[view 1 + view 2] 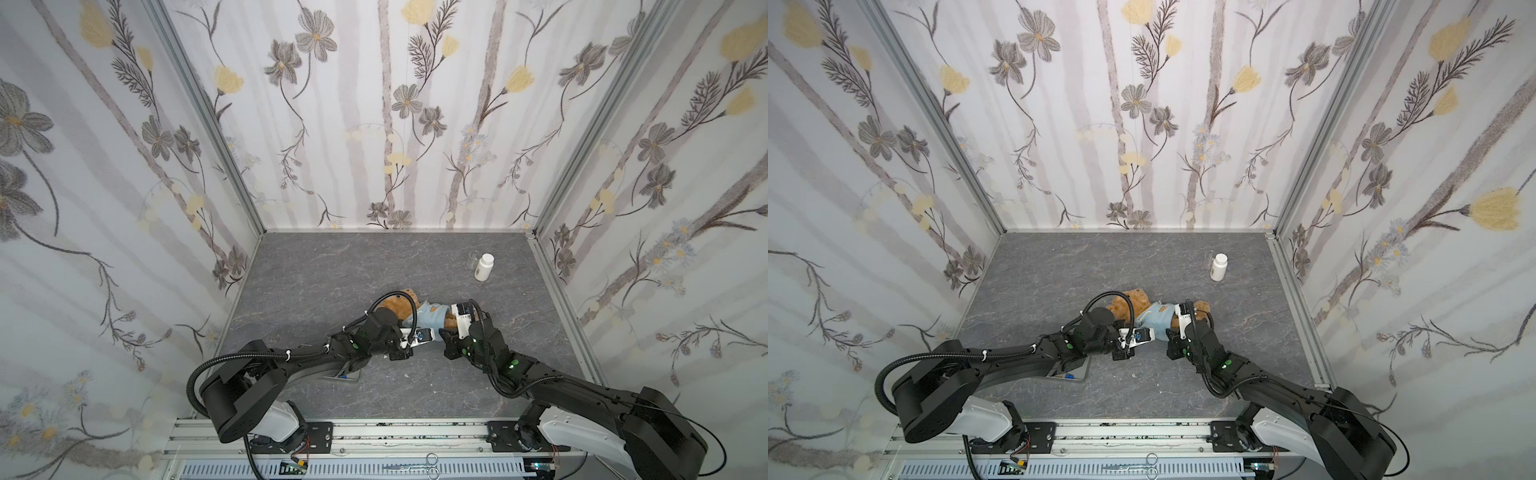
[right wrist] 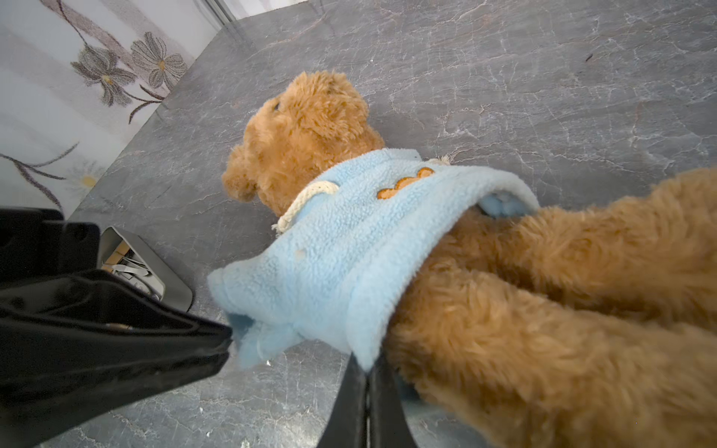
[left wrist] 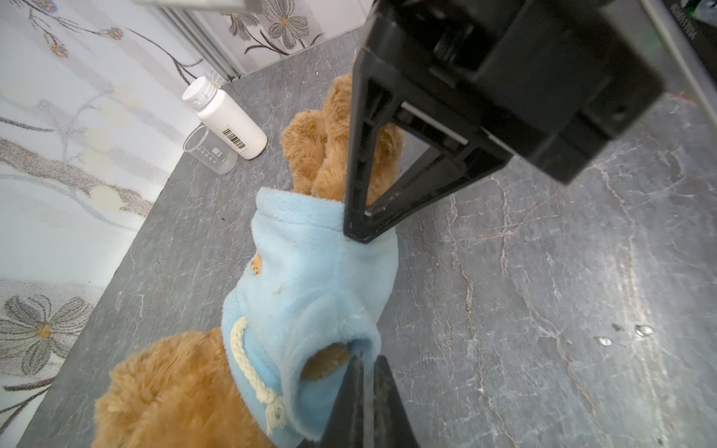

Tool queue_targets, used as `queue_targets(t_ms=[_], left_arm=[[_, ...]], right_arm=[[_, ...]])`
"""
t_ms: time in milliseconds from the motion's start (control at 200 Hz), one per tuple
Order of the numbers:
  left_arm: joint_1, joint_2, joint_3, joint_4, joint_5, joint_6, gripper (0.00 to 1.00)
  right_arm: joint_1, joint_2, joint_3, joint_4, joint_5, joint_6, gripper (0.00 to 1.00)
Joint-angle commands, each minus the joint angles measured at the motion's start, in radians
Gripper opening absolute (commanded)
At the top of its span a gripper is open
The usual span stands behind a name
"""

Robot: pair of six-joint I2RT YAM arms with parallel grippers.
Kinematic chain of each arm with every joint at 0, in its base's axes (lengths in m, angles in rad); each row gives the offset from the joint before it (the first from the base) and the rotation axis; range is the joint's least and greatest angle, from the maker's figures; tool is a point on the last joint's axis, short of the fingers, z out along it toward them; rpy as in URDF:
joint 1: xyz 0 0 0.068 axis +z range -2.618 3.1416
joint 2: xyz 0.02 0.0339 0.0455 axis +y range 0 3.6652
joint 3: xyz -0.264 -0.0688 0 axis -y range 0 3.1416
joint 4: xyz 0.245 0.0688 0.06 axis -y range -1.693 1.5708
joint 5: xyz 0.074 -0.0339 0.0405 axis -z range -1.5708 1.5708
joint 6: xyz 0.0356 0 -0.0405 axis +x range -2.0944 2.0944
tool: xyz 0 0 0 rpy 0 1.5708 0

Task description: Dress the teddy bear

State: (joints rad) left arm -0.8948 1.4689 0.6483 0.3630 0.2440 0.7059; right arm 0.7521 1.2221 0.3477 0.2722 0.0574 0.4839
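The teddy bear [image 1: 405, 306] [image 1: 1133, 300] lies on its side mid-table, head to the left, legs to the right. A light blue fleece shirt [image 1: 430, 319] [image 2: 341, 240] with an orange bear emblem covers its torso. My left gripper [image 3: 362, 358] [image 1: 433, 333] is shut on the rim of the near sleeve, and brown fur shows inside that opening. My right gripper [image 2: 366, 368] [image 3: 362, 234] is shut on the shirt's hem just beside the legs [image 2: 543, 302]. The two grippers sit close together at the bear's near side.
A white bottle [image 1: 484, 266] [image 3: 229, 120] and a clear beaker [image 3: 207, 151] stand at the back right of the grey table [image 1: 374, 266]. A metal tray [image 2: 163, 271] lies under my left arm. Scissors [image 1: 415, 467] rest on the front rail.
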Motion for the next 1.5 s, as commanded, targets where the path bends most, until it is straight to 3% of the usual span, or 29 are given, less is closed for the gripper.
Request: queue_targets(t_ms=[0, 465, 624, 709, 869, 989, 1129, 1214, 1304, 1494], left_arm=[[0.001, 0.035, 0.030, 0.029, -0.056, 0.039, 0.09], [0.006, 0.061, 0.050, 0.047, -0.093, 0.052, 0.21], [0.006, 0.053, 0.037, 0.047, -0.066, 0.041, 0.23], [0.012, 0.011, 0.012, 0.048, -0.025, 0.018, 0.24], [0.034, -0.120, -0.054, 0.049, 0.035, -0.078, 0.33], [0.070, -0.251, -0.118, 0.065, 0.032, -0.196, 0.37], [0.103, -0.370, -0.178, 0.109, -0.112, -0.416, 0.40], [0.121, -0.428, -0.202, 0.119, -0.196, -0.535, 0.41], [0.141, -0.466, -0.222, 0.127, -0.214, -0.627, 0.41], [0.154, -0.454, -0.201, 0.135, -0.221, -0.683, 0.42]], right_arm=[[-0.002, -0.001, -0.001, 0.044, -0.007, -0.007, 0.00], [-0.031, -0.025, 0.026, -0.023, -0.028, -0.082, 0.00], [-0.033, -0.067, 0.076, -0.138, -0.052, -0.206, 0.40], [-0.020, -0.111, 0.097, -0.191, -0.035, -0.252, 0.51], [0.020, -0.164, 0.161, -0.205, 0.021, -0.367, 0.62], [0.061, -0.119, 0.241, -0.263, 0.156, -0.622, 0.74], [0.061, -0.045, 0.242, -0.331, 0.323, -0.881, 0.95], [0.103, -0.056, 0.196, -0.340, 0.324, -0.983, 0.99], [0.110, -0.130, 0.110, -0.302, 0.273, -1.073, 1.00], [0.049, -0.186, 0.004, -0.114, 0.184, -1.196, 1.00]])
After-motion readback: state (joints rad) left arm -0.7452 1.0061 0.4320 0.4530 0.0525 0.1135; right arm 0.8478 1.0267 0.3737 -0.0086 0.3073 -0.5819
